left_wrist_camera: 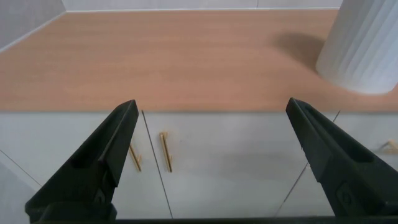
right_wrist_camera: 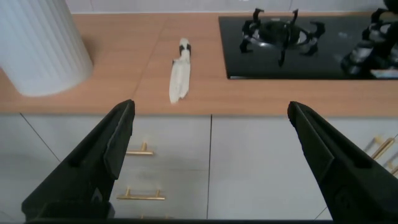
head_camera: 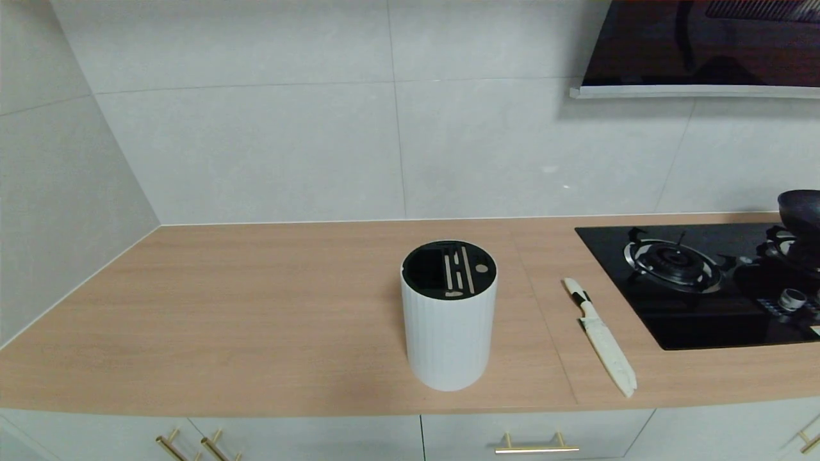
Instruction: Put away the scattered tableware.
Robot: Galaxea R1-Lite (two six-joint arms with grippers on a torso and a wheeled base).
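Your left pincer (left_wrist_camera: 211, 107) is spread wide and grips nothing, hovering in front of the cabinet doors (left_wrist_camera: 205, 162) below the tabletop (head_camera: 256, 307). Your right pincer (right_wrist_camera: 210, 106) is just as wide and touches nothing. The knife (head_camera: 599, 336) lies flat on the tabletop between the white ribbed holder (head_camera: 448, 320) and the hob (head_camera: 692, 301), touching neither.

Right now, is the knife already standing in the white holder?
No, the knife lies flat on the counter, apart from the white holder, on its right.

White knife (head_camera: 599, 335) flat on counter, beside upright white ribbed holder (head_camera: 449, 315)
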